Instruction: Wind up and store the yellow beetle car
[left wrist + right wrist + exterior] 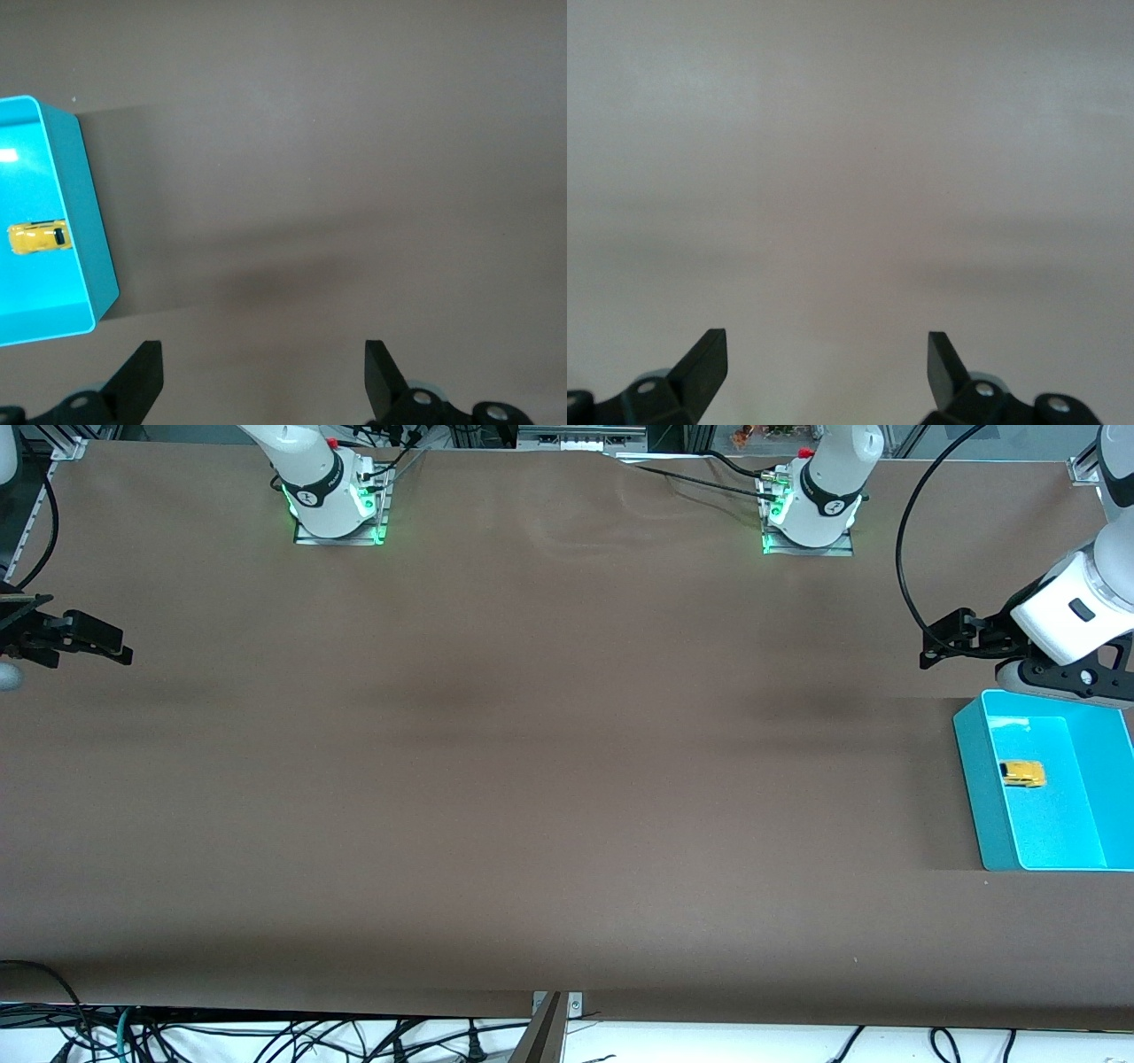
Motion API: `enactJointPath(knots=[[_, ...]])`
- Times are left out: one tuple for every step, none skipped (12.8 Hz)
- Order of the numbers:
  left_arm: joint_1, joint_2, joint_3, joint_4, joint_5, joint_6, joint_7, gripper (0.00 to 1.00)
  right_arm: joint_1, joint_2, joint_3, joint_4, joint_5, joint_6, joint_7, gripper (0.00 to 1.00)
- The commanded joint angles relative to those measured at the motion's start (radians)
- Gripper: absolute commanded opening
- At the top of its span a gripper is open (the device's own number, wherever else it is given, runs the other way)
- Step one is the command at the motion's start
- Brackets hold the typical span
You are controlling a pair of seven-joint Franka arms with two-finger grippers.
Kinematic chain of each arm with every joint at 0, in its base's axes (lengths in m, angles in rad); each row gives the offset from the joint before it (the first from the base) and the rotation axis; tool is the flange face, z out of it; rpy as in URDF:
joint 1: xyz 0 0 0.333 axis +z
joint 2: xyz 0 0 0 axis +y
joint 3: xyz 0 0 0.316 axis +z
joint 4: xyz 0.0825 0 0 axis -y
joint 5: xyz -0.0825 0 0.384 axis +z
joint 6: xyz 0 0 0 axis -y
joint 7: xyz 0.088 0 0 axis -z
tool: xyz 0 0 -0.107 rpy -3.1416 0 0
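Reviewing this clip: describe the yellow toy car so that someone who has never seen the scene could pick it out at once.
Start at the brown table and go to the left arm's end, where an open turquoise bin stands beneath the open left gripper. The yellow beetle car lies on the bin's floor. It is the only thing in the bin, small and bright yellow with dark windows.

Even light; right wrist view perhaps hazy.
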Motion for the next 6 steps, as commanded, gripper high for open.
enactJointPath(knots=[[-0.018,-0.009,0.013,-0.002,-0.014,-0.019,-0.017,1.00,-0.003,-0.001,-0.001,0.010,0.001,-0.015,-0.018,1.00],[-0.021,-0.008,0.013,0.000,-0.014,-0.020,-0.029,1.00,-0.003,-0.001,-0.001,0.010,0.001,-0.017,-0.018,1.00],[-0.018,0.004,0.010,0.007,-0.014,-0.034,-0.051,1.00,-0.003,-0.001,-0.001,0.010,0.001,-0.021,-0.018,1.00],[-0.018,0.011,0.010,0.010,-0.017,-0.049,-0.055,1.00,-0.003,-0.001,-0.001,0.010,0.001,-0.021,-0.018,1.00],[-0.018,0.012,0.010,0.013,-0.019,-0.049,-0.055,1.00,-0.003,-0.001,-0.001,0.010,0.000,-0.021,-0.015,1.00],[-0.018,0.012,0.007,0.015,-0.019,-0.049,-0.057,1.00,-0.003,-0.001,-0.001,0.010,-0.002,-0.021,-0.016,1.00]])
